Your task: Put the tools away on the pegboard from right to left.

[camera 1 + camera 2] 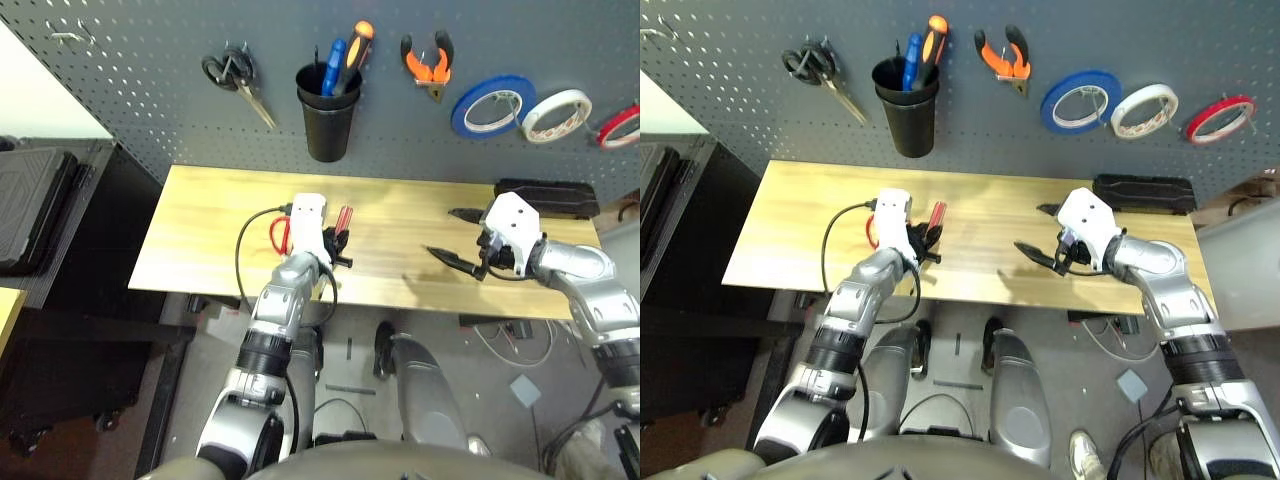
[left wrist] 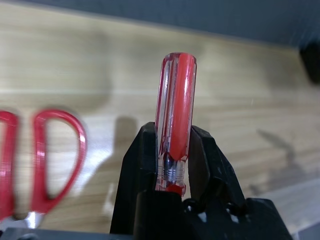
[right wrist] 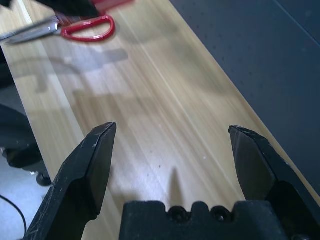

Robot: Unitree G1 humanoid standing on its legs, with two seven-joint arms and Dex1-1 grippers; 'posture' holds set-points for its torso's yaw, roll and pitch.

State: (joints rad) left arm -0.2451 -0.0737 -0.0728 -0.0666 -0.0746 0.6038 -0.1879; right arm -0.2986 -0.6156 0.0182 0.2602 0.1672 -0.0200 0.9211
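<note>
Red-handled screwdriver [image 2: 174, 120] clamped in left pincer [image 2: 175, 165]; right pincer [image 3: 172, 150] wide.

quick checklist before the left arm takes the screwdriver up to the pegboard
1. Grip on the red-handled screwdriver: ok, the left gripper has its fingers closed on the lower handle.
2. Screwdriver off the table: ok, it looks lifted clear of the wood.
3. Room in the black cup: cannot tell; a blue and an orange handle already stand in it.
4. Right gripper out of the way: ok, open, holding nothing, off to the right over the table.
5. Red-handled scissors: ok, lying on the table beside the left gripper, not caught in it.
6. Earlier tools: ok, red tape ring and pliers hang on the pegboard.
</note>
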